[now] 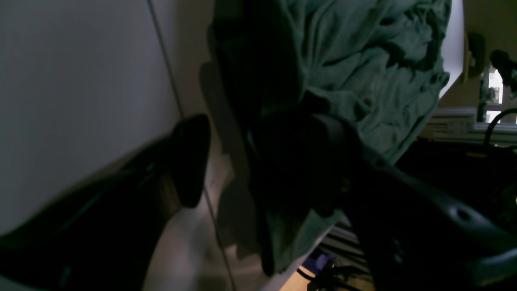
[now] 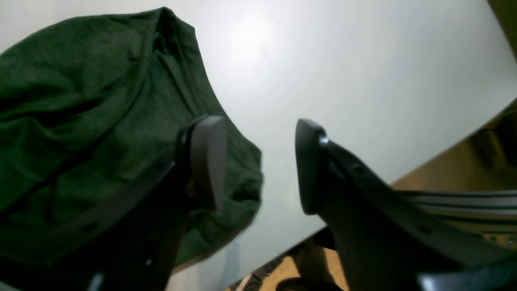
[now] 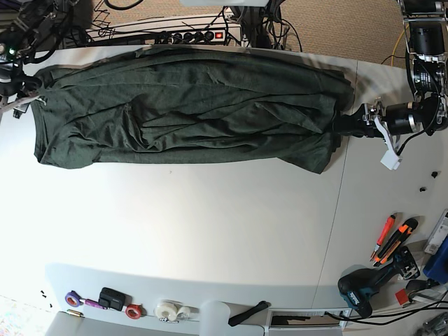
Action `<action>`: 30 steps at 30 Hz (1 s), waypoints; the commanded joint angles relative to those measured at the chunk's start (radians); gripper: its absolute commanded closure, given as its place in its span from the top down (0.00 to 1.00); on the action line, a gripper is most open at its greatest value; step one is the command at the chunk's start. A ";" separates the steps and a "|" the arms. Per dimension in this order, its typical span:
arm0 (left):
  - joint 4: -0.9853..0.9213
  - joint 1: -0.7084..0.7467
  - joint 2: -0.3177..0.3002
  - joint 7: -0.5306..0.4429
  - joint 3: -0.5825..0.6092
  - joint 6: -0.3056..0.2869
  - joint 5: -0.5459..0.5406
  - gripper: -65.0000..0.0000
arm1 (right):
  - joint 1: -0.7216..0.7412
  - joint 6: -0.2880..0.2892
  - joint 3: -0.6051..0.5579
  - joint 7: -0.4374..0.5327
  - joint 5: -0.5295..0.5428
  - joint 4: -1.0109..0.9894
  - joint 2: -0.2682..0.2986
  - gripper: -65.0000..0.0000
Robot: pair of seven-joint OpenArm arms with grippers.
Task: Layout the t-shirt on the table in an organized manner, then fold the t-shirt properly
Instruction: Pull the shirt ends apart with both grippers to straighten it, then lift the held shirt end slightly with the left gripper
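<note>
t-shirt (image 3: pixel 189 105) stretched across table (image 3: pixel 210 224) | left gripper (image 3: pixel 348 123) jaws spread at its edge, right gripper (image 2: pixel 258 161) jaws apart, empty | risk: far hem slides off (overhangs table edge)

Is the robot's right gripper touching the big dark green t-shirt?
Cannot tell. In the right wrist view the right gripper has open jaws, one overlapping the dark green cotton t-shirt, but no contact or gap shows plainly.

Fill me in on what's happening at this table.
A two-armed robot is laying out a dark green t-shirt on the white table. The shirt lies stretched lengthwise but wrinkled, not yet folded. The left hand is at one end with its jaws wide and cloth bunched against them. The right hand is open over the other end, holding nothing.
</note>
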 commanded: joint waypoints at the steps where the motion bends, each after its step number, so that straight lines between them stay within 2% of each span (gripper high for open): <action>1: 0.009 -0.007 -0.014 0.006 0.011 0.005 0.037 0.59 | 0.005 0.005 0.005 0.022 0.017 0.016 0.017 0.42; 7: 0.010 -0.010 0.004 -0.032 0.127 0.027 0.109 0.59 | 0.006 0.012 0.003 0.023 0.126 0.016 0.017 0.42; 10: 0.010 -0.010 0.031 -0.049 0.134 0.050 0.143 0.59 | 0.006 0.012 0.003 0.023 0.127 0.016 0.017 0.42; 16: 0.010 -0.010 0.064 -0.049 0.135 0.049 0.166 0.59 | 0.006 0.012 0.003 0.023 0.140 0.016 0.017 0.42; 22: 0.010 -0.010 0.063 -0.040 0.137 0.018 0.164 0.59 | 0.006 0.012 0.003 0.023 0.190 0.016 0.017 0.42; 27: 0.010 -0.010 0.063 -0.019 0.137 -0.008 0.104 0.72 | 0.006 0.012 0.003 0.023 0.198 0.016 0.017 0.42; 30: 0.010 -0.010 0.063 -0.019 0.137 -0.008 0.098 0.74 | 0.006 0.012 0.003 0.023 0.198 0.016 0.017 0.42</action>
